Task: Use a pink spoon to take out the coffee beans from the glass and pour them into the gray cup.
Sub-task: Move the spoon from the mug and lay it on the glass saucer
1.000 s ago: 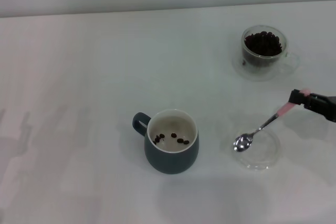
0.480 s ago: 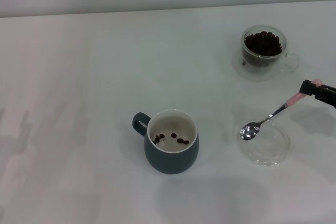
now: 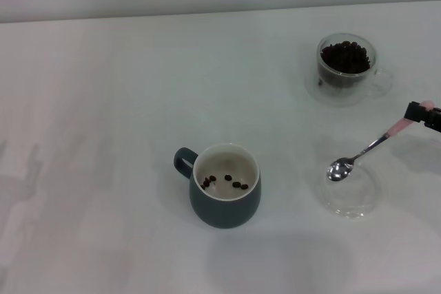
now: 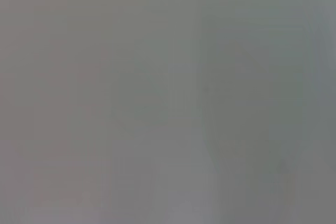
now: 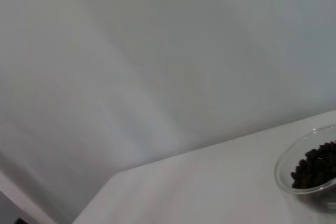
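Head view first: my right gripper [image 3: 426, 115] sits at the 3 o'clock edge of the table [image 3: 103, 101], only its dark tip showing, closed on the pale end of the pink spoon [image 3: 368, 149]. I hold the spoon slanted, its shiny bowl hanging low over a flat clear dish [image 3: 351, 191] at about 4 o'clock; I cannot tell whether it touches the dish. I see no beans in the spoon.

At 2 o'clock stands the glass [image 3: 346, 67], well filled with coffee beans [image 3: 344, 56]. My right wrist view catches its rim and beans [image 5: 315, 166] at one edge. The gray cup [image 3: 224, 185] sits near the centre, toward 6 o'clock, handle pointing to 9, with a few beans [image 3: 227, 181] on its pale bottom.

So I judge the job started but far from done: a small portion is across, most remains in the glass. My next scoop would mean carrying the spoon up to 2 o'clock.

My left gripper is out of sight; its wrist view shows only blank grey.
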Available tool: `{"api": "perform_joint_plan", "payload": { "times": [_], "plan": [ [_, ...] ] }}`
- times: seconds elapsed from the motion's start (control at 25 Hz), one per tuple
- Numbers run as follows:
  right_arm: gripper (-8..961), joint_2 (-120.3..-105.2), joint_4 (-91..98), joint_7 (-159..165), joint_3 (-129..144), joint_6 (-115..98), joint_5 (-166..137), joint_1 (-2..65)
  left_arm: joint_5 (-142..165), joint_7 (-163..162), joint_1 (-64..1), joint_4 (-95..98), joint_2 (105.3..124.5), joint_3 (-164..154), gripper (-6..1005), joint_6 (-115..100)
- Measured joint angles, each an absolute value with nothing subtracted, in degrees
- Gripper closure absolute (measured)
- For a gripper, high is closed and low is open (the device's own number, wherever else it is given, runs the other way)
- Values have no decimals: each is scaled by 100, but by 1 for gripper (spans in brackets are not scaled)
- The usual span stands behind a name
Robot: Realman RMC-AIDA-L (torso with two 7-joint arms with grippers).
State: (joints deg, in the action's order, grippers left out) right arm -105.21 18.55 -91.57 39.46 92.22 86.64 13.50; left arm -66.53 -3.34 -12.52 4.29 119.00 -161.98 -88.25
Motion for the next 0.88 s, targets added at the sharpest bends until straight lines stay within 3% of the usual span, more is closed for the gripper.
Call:
{"api": "perform_joint_plan", "payload": {
  "times": [0.32,0.88],
  "plan": [
    [794,-10458,1855,-9155,3955,9072,8422,1341,-6653,-333,-1265,431,11901,-16198,445,-8822],
    [790,-10549,1808,-8714,4007,8945,7858,1475,-6653,-333,-1266,446,11909,-16198,447,-8824]
  ]
}}
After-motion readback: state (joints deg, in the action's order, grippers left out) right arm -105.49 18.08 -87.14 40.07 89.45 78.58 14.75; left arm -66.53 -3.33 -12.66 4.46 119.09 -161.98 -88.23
